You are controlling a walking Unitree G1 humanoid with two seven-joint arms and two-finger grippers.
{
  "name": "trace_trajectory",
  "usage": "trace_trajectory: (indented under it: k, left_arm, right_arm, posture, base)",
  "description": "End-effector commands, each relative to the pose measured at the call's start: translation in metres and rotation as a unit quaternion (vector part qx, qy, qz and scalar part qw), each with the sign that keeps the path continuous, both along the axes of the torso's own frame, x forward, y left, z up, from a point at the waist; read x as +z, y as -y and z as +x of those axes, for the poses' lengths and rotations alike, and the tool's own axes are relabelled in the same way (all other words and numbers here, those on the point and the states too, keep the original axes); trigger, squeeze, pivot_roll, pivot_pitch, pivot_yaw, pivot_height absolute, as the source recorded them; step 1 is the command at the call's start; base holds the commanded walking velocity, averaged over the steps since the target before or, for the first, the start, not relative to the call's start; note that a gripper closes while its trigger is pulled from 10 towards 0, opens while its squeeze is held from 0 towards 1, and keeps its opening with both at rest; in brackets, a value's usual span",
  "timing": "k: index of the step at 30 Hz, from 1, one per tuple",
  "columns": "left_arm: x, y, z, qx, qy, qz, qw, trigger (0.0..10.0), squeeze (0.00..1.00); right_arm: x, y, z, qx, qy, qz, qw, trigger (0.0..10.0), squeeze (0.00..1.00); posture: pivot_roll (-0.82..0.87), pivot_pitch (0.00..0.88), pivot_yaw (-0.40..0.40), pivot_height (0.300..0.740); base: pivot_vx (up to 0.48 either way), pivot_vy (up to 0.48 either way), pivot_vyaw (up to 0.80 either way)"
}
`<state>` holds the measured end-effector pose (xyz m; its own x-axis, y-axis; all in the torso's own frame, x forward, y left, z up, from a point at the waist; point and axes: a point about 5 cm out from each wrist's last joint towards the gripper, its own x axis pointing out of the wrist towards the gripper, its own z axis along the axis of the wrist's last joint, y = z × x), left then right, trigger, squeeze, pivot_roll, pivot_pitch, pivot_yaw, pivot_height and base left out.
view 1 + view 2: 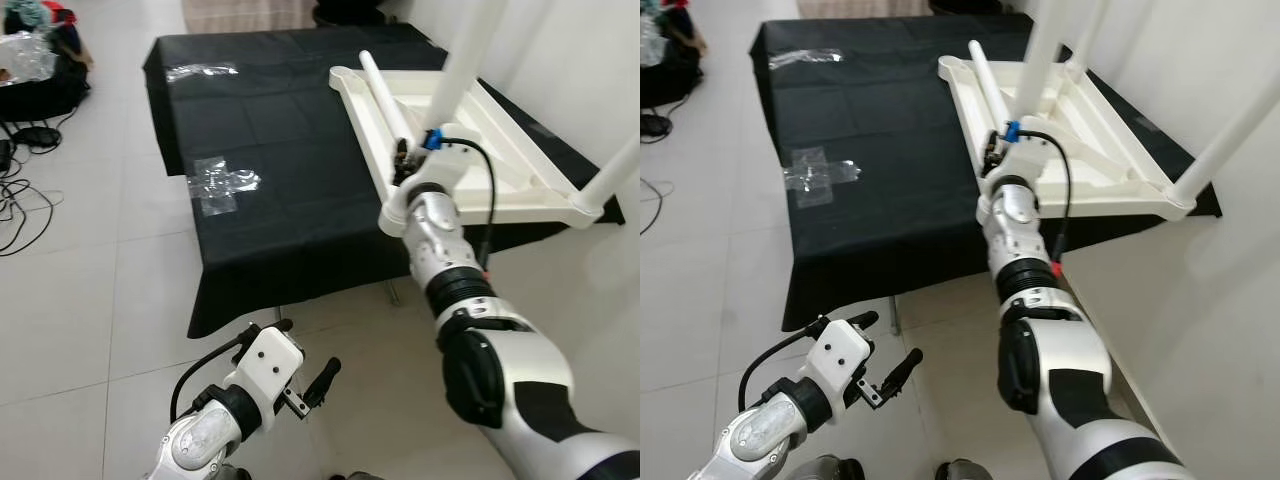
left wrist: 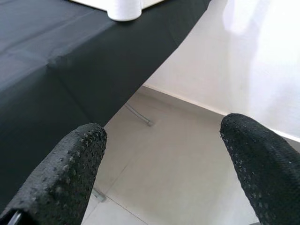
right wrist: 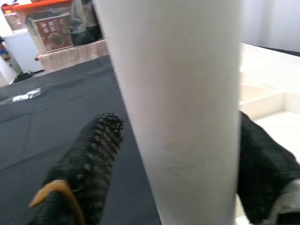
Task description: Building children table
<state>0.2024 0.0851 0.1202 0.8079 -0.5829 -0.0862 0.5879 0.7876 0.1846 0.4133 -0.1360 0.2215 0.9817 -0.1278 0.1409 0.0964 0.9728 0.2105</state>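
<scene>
My right tool (image 1: 405,160) open round white leg (image 1: 385,95), fingers (image 3: 89,159) either side, so I can seat it in upturned tabletop (image 1: 500,160). Tabletop lies underside up at 2 o'clock on black-draped worktop (image 1: 270,190), one other leg loose across it, the rest already standing. Left tool (image 1: 305,385) idle, spread wide, empty, low at 7 o'clock over floor.

Silver-white arms with black elbow bands; black cables loop over each wrist; the right claw (image 1: 402,160) carries what looks like a blue clip.
</scene>
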Motion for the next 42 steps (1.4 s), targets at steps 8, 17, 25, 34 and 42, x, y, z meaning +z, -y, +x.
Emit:
trace_trajectory:
  k: [8, 17, 25, 34, 42]
  left_arm:
    - [-0.007, -0.002, 0.003, 0.004, -0.007, 0.003, 1.0, 10.0, 0.0]
    - [-0.009, -0.003, 0.005, 0.002, -0.005, 0.002, 1.0, 10.0, 0.0]
    - [-0.012, -0.005, 0.007, 0.006, -0.006, 0.004, 1.0, 10.0, 0.0]
    - [-0.007, -0.019, 0.015, 0.092, -0.008, -0.044, 0.995, 10.0, 0.0]
    - [-0.004, -0.026, 0.015, 0.153, -0.003, -0.065, 0.986, 10.0, 0.0]
  right_arm:
    - [-0.002, 0.015, -0.007, -0.05, 0.018, -0.064, 0.996, 10.0, 0.0]
    - [-0.02, 0.038, -0.025, -0.039, 0.041, -0.067, 0.996, 10.0, 0.0]
    - [-0.047, 0.026, -0.073, 0.06, 0.078, -0.13, 0.987, 10.0, 0.0]
    - [-0.096, 0.032, -0.129, 0.086, 0.02, -0.168, 0.982, 10.0, 0.0]
    - [-0.101, 0.03, -0.145, 0.094, -0.018, -0.159, 0.983, 10.0, 0.0]
  posture:
    - [0.07, 0.087, -0.097, 0.74]
    - [0.06, 0.064, -0.089, 0.74]
    - [0.06, 0.044, -0.085, 0.74]
    - [0.05, 0.024, -0.072, 0.74]
    - [0.04, 0.012, -0.064, 0.74]
  base:
    - [0.0, 0.0, 0.0]
    - [0.0, 0.0, 0.0]
    - [0.0, 0.0, 0.0]
    - [0.0, 0.0, 0.0]
    - [0.0, 0.0, -0.5]
